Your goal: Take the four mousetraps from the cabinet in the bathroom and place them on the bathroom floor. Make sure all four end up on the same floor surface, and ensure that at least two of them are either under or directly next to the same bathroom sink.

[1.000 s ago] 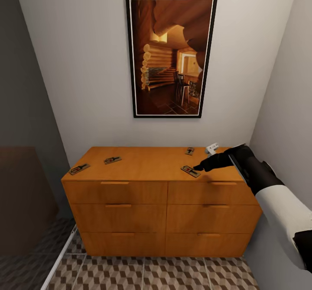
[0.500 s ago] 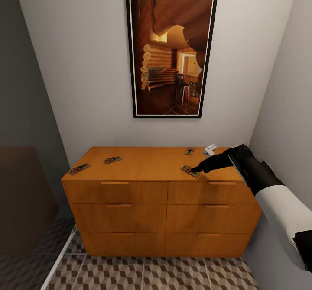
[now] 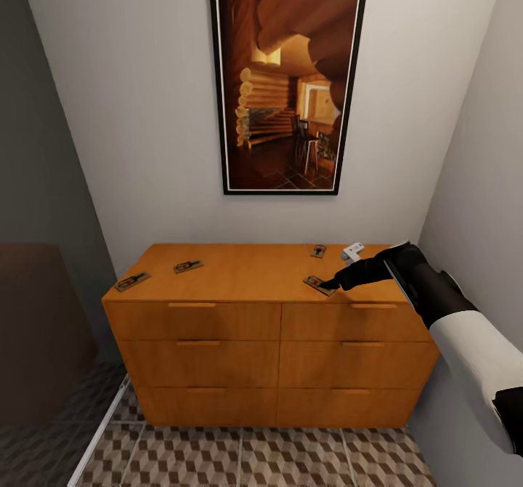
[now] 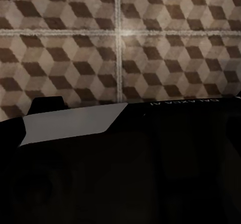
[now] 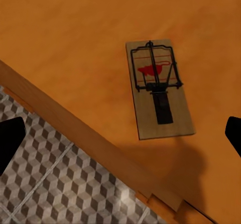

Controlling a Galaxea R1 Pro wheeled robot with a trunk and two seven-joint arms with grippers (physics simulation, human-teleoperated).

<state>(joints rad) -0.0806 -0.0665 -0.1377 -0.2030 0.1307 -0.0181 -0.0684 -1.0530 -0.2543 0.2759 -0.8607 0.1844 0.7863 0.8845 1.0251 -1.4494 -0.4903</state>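
Reaching for the first of four mousetraps, right pincer [image 3: 335, 281] spread wide just above the trap [image 5: 158, 88] near the cabinet [image 3: 240, 278] top's front edge; next, likely lowering and closing on the board; left pincer's state impossible to tell.

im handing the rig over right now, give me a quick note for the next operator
Right gripper: open, empty, hovering over the front-right mousetrap, fingertips either side of it in the right wrist view.
Left gripper: its camera looks at the bathroom floor; its state cannot be told.
All four traps lie on top of the cabinet: front-right one, back-right one, and two at the left end.
Done: none on the floor yet.
Left: grasp each trap, carry it to the tiled floor, and put at least two under or beside the same sink.
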